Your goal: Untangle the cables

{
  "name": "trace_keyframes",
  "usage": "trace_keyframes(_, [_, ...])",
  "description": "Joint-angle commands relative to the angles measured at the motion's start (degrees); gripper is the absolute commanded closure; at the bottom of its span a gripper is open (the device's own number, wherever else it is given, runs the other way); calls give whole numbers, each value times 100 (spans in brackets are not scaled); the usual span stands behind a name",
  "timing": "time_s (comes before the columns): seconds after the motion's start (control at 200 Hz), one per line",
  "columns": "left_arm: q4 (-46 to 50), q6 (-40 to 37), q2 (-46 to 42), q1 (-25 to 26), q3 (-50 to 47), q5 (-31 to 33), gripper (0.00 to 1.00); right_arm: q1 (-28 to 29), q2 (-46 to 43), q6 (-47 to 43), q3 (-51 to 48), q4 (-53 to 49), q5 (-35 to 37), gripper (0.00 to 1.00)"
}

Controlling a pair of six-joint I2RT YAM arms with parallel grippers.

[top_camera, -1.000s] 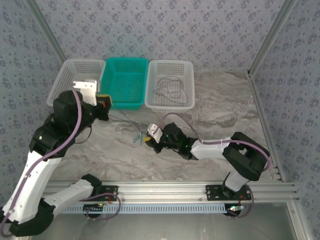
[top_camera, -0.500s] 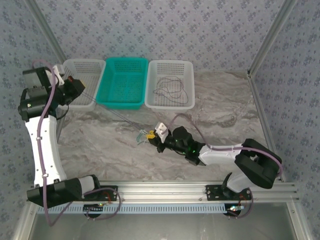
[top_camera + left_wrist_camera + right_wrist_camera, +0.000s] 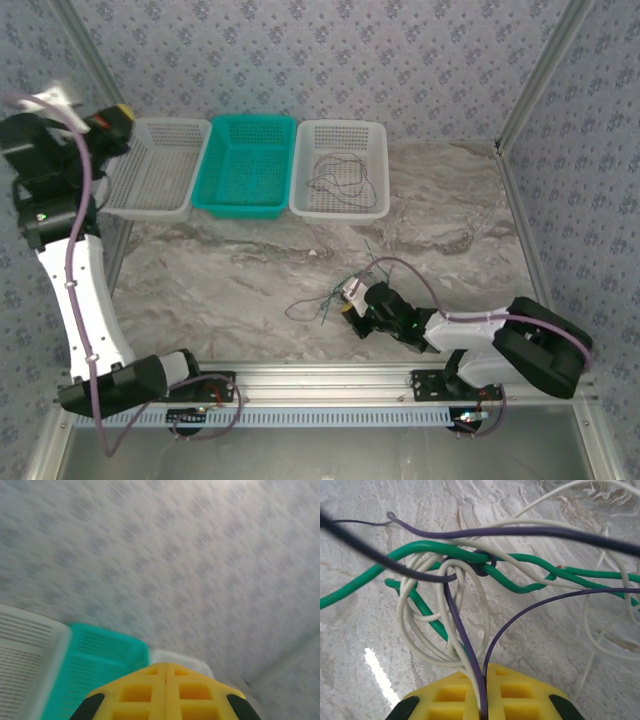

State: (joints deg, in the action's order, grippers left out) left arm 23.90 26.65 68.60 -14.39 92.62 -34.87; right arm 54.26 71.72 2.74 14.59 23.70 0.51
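A knot of thin cables [image 3: 322, 296] lies on the marble table: green [image 3: 520, 582], white [image 3: 415, 625] and purple [image 3: 457, 625] strands looped through each other. My right gripper [image 3: 350, 302] sits low at the tangle's right side; its yellow jaws [image 3: 485, 672] are shut on a purple and a white strand. A separate dark cable [image 3: 340, 178] lies coiled in the right white basket [image 3: 378, 135]. My left gripper [image 3: 118, 116] is raised high at the far left. Its yellow jaws [image 3: 166, 667] are pressed together with nothing between them, facing the wall.
Three baskets line the back of the table: a left white basket [image 3: 150, 190], a teal basket [image 3: 245, 205] and the right white one. The left white basket [image 3: 25, 650] sits roughly below the left gripper. Aluminium frame posts [image 3: 530, 80] flank the table.
The left arm swung up and left from in front of the baskets to the far left corner; the strand stretched from it is gone. The right gripper dragged the tangle toward the near edge.
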Motion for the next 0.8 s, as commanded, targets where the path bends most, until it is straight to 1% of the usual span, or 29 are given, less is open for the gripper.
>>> trace_keyframes(0.0, [216, -1386, -505, 1207, -568, -699, 96, -38, -484, -257, 87, -344, 78, 93])
trace_keyframes(0.065, [180, -1870, -822, 1962, -1297, -728, 81, -109, -746, -428, 142, -541, 75, 93])
trace_keyframes(0.185, [-477, -2356, -1519, 3250, -2873, -640, 60, -345, -1152, -623, 228, -904, -142, 93])
trace_keyframes(0.23, [-696, -2569, -1743, 3806, -3381, -446, 56, -446, -1277, -651, 220, -965, -236, 92])
trace_keyframes(0.29, [-828, -2788, -1920, 4531, -3873, -36, 52, -564, -1422, -654, 220, -1040, -311, 92])
trace_keyframes(0.365, [-1053, -2679, -1864, 5211, -4272, 298, 47, -657, -1566, -661, 204, -1101, -404, 92])
trace_keyframes(0.42, [-1257, -2531, -1678, 5514, -4474, 353, 44, -705, -1659, -669, 207, -1153, -444, 92])
trace_keyframes(0.475, [-1491, -2420, -1438, 5749, -4612, 571, 41, -732, -1734, -692, 207, -1212, -523, 92])
trace_keyframes(0.515, [-1698, -2392, -1240, 5909, -4681, 839, 38, -741, -1771, -703, 205, -1243, -571, 92])
trace_keyframes(0.57, [-1940, -2381, -942, 6089, -4711, 1360, 35, -758, -1809, -718, 218, -1305, -685, 91])
trace_keyframes(0.605, [-2106, -2404, -738, 6170, -4709, 1523, 33, -763, -1820, -731, 239, -1348, -788, 91])
trace_keyframes(0.665, [-2397, -2478, -356, 6247, -4695, 1442, 32, -760, -1830, -725, 263, -1416, -915, 91])
trace_keyframes(0.74, [-2664, -2567, 113, 6314, -4627, 1212, 32, -769, -1859, -684, 265, -1421, -905, 91])
trace_keyframes(0.795, [-2809, -2602, 386, 6326, -4586, 1007, 34, -776, -1883, -662, 262, -1421, -832, 91])
